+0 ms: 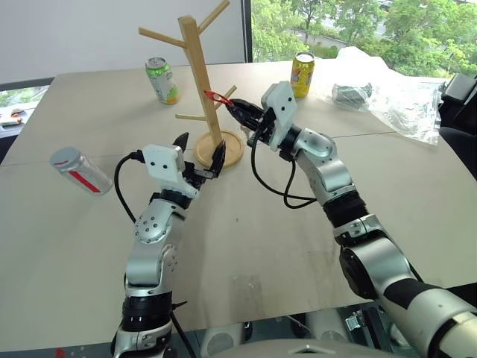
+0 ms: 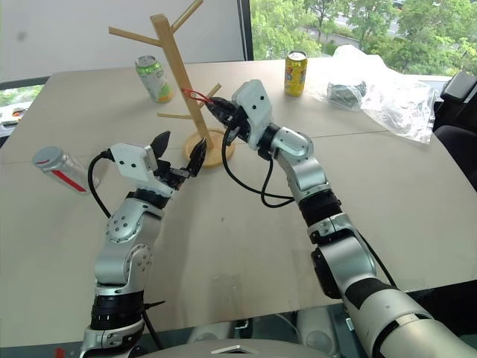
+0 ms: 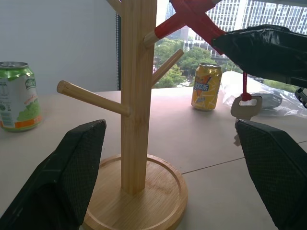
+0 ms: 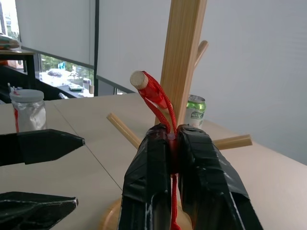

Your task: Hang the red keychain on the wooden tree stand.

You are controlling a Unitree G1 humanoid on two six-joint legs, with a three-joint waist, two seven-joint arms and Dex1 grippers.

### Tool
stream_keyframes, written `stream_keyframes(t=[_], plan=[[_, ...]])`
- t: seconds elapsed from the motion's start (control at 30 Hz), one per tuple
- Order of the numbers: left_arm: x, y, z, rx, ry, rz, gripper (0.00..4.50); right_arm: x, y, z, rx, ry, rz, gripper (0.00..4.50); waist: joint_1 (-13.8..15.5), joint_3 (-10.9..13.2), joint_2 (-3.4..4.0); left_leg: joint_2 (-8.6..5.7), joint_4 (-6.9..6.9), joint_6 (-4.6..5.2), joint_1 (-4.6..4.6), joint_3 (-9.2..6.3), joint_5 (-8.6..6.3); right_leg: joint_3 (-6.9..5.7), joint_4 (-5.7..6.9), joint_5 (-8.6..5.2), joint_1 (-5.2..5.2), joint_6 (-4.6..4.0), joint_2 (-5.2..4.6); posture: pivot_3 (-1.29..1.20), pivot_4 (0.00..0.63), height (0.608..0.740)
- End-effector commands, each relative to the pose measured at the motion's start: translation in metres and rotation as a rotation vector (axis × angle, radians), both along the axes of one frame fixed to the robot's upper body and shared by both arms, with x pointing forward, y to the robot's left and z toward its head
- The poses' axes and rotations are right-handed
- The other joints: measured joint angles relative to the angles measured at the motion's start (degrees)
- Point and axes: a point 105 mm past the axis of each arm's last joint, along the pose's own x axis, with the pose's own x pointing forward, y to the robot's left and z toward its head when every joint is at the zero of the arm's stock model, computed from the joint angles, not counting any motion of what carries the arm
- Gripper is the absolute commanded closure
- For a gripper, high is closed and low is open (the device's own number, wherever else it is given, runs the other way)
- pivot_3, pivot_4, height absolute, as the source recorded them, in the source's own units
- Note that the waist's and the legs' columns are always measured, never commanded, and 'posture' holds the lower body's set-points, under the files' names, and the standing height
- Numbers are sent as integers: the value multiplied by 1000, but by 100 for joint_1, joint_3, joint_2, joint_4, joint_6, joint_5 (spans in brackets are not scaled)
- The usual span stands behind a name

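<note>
Keychain (image 4: 158, 98) looped over the tip of a short peg on the wooden stand (image 1: 203, 82), w/ the right gripper (image 1: 232, 107) clamped tight on the red cord just below the peg; jaws pressed together, no gap. Held this way, the loop is probably kept taut and open so it can slide further down the peg toward the post rather than slip off the end. The small key (image 3: 245, 106) dangles from the cord beside the post, well above the stand's round base (image 1: 237, 149); it hangs free, so its weight should settle the loop once let go. Left gripper (image 1: 200, 155) sits low, near the base, fingers (image 3: 76, 172) spread wide on either side of the post and holding nothing. Apparently placed there to brace the stand should the pull on the peg tip it; it does not touch the base. Step in hand, by judgement: seating the loop, release not yet done. Risk: loop rides only the peg's tip, so an early release could drop it. Behind the stand: a green can (image 1: 162, 79); to the stand's right, farther back, a yellow can (image 1: 302, 73); to its left, a silver can (image 1: 80, 170) standing on the table (image 1: 246, 246), all well apart from the work.
</note>
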Motion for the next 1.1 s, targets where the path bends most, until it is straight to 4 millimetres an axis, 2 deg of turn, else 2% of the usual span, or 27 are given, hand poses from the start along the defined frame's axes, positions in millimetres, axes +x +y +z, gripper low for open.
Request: stream_keyframes(t=[0.03, 0.07, 0.1, 0.2, 0.33, 0.37, 0.43, 0.6, 0.73, 0.77, 0.97, 1.1], plan=[[-4, -3, 14, 7, -61, -5, 0, -3, 3, 21, 34, -66, 13, 4455, 0, 0, 0, 0, 0, 0, 0, 0, 0, 0, 0, 0, 0, 0, 0, 0, 150, 740], [-4, -3, 14, 6, -61, -4, 0, -3, 3, 21, 34, -65, 12, 3668, -1, 0, 0, 0, 0, 0, 0, 0, 0, 0, 0, 0, -1, 0, 0, 0, 150, 740], [-4, -3, 14, 6, -60, -4, 0, -3, 3, 21, 35, -63, 13, 3525, -1, 0, 0, 0, -1, 0, 0, 0, 0, 0, 0, 0, 0, 0, 0, 0, 150, 740], [-4, -4, 13, 4, -59, -4, 0, -3, 3, 21, 38, -61, 14, 2366, -1, 0, 0, 0, -1, 0, 0, 0, 0, 0, 0, 0, 0, 0, 0, 0, 150, 740], [-4, -4, 12, 4, -54, -1, 0, -3, -4, 19, 46, -62, 1, 408, -1, 1, 0, 0, -1, 0, 0, 0, 0, 0, 0, 0, 0, 0, -1, 0, 150, 740], [-3, -4, 10, 4, -50, 3, 0, -2, -9, 16, 48, -61, -11, 93, 1, 1, 0, 0, -1, 0, 0, 0, 0, 0, 0, 0, -1, 0, -1, 0, 150, 740], [-2, -1, 7, 7, -40, 27, 0, 0, -23, 12, 57, -55, -51, 93, 15, 0, 0, -1, -1, 0, -1, -1, 0, -1, -1, 0, 0, 0, -2, 0, 150, 740], [5, 24, 0, 12, -26, 199, 0, 18, -74, -2, 87, -12, -252, 93, 18, 1, -1, -6, 0, 1, -4, 0, 0, -1, -2, 0, 0, 0, -8, 0, 150, 740], [7, 66, -7, 47, -16, 436, 0, 31, -137, -21, 141, 59, -485, 93, 8, 1, -2, -3, -2, 0, -3, -1, 0, -2, -1, 1, -2, 2, -5, 0, 150, 740], [7, 74, -9, 61, -12, 488, 0, 32, -147, -24, 161, 76, -521, 93, 7, 1, -2, -3, -4, 0, -3, 0, 0, -2, -1, 2, -3, 3, -4, 0, 150, 740], [-2, 110, -40, -42, 117, 590, 0, 31, -225, -58, 197, 177, -790, 93, 23, 2, -3, -2, -7, 1, -4, 6, 0, 1, -3, 3, -5, 7, -6, 0, 150, 740], [-9, 119, -51, -12, 154, 604, 0, 23, -253, -76, 181, 214, -868, 93, 15, 3, -4, -4, -7, 2, -6, 8, -1, 1, -6, 2, -6, 7, -9, 0, 150, 740]])
